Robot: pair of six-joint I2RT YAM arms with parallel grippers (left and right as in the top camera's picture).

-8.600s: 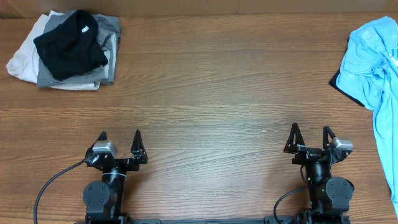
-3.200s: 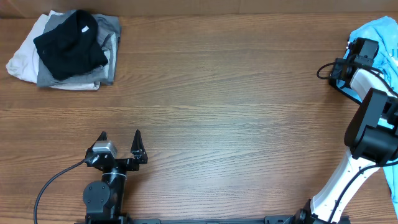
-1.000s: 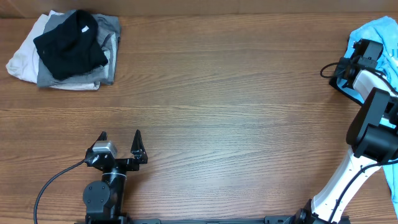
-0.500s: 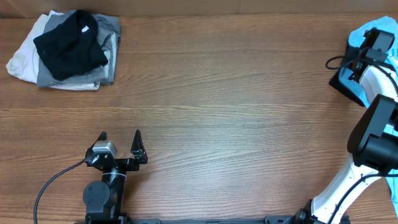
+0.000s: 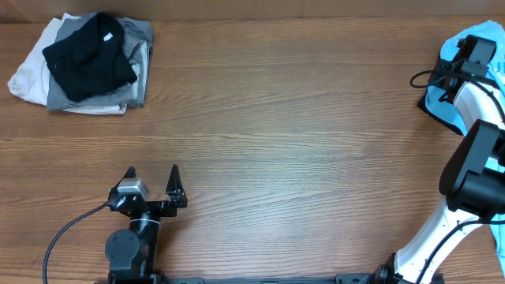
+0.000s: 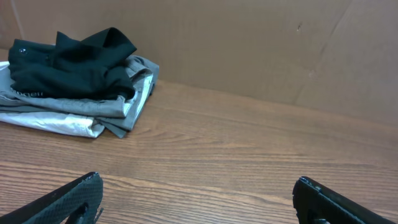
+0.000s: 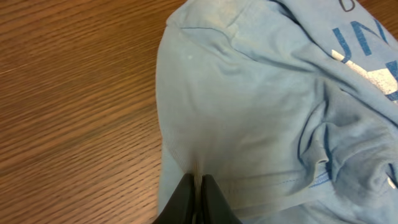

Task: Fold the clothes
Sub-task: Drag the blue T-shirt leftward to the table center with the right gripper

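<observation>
Here the light blue shirt [image 7: 249,112] lies bunched at the far right edge of the desk [image 5: 300,118], a fold near its sleeve pinched between the closed right jaws. The left jaws stand wide open, empty. A stack of clothes [image 5: 83,63] sits far left.

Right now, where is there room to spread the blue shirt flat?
The wide bare middle of the table, between the clothes pile far left and the blue shirt far right. It's crowded there, where the right gripper pinches the shirt.
</observation>
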